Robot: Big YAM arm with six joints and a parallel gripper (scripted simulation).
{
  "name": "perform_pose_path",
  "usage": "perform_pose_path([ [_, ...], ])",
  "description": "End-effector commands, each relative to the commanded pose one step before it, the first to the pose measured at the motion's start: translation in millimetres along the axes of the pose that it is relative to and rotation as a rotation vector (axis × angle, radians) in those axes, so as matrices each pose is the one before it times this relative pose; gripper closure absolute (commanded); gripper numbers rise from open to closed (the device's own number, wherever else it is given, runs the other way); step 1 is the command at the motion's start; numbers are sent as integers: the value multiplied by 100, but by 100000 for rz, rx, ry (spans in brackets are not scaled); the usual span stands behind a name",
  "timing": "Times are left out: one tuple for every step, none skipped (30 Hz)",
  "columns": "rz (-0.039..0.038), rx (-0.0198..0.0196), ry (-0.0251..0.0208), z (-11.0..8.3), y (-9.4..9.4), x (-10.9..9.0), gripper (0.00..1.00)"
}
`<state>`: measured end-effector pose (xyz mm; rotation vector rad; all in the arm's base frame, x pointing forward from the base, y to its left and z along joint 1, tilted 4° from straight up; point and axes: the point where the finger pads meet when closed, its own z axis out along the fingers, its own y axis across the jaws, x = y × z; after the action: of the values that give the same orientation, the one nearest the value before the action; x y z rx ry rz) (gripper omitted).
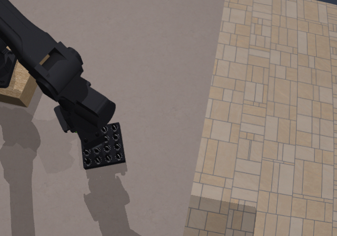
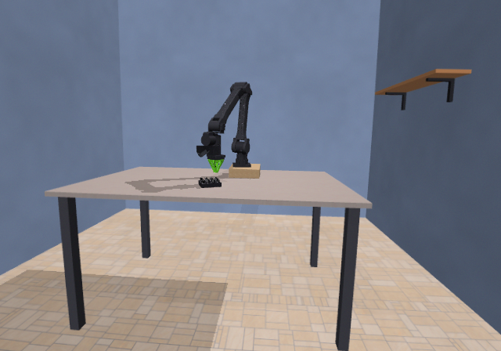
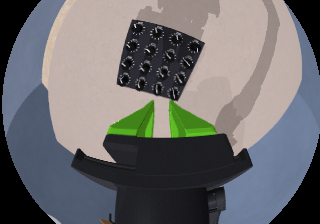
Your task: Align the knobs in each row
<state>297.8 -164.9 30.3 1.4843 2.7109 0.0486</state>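
Note:
The black knob box [image 1: 102, 146] stands on the table with four rows of small black knobs with white lines. It also shows in the exterior view [image 2: 210, 182] and in the wrist view [image 3: 160, 58]. My gripper [image 3: 161, 104] with green fingers hangs a little above the box, over its edge nearest the arm, clear of the knobs. The fingers stand a narrow gap apart with nothing between them. From the side the gripper [image 2: 215, 168] points straight down. In the overhead view the wrist hides the fingers and the knobs at the box's upper-left corner. The knob marks are too small to read.
The arm's wooden base block [image 1: 16, 89] sits at the table's left, close behind the box. The table's edge [image 1: 209, 105] runs down the right side, with tiled floor beyond. A wall shelf [image 2: 424, 81] hangs far off to the right.

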Motion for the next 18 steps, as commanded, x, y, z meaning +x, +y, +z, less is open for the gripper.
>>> perform_pose_path([
  [-15237, -1977, -3844, -1732, 612, -3136, 81],
  [-2365, 6, -11, -35, -98, -115, 81],
  [-2353, 7, -10, -35, -101, -112, 81],
  [-2346, 7, -10, -34, -104, -109, 81],
  [-2369, 7, -9, -35, -108, -107, 81],
  [-2401, 8, -9, -35, -113, -105, 81],
  [0, 0, 0, 0, 0, 0, 81],
  [0, 0, 0, 0, 0, 0, 81],
  [-6062, 20, -20, -88, -295, -256, 81],
  [-2409, 8, -8, -35, -124, -94, 81],
  [-2558, 9, -8, -37, -135, -95, 81],
  [-2512, 9, -7, -37, -135, -90, 81],
  [-2462, 9, -6, -36, -135, -84, 81],
  [-2435, 9, -6, -35, -136, -79, 81],
  [-2418, 9, -5, -35, -138, -75, 81],
  [-2394, 9, -5, -35, -139, -70, 81],
  [-2393, 9, -4, -35, -141, -66, 81],
  [-2406, 9, -4, -35, -144, -62, 81],
])
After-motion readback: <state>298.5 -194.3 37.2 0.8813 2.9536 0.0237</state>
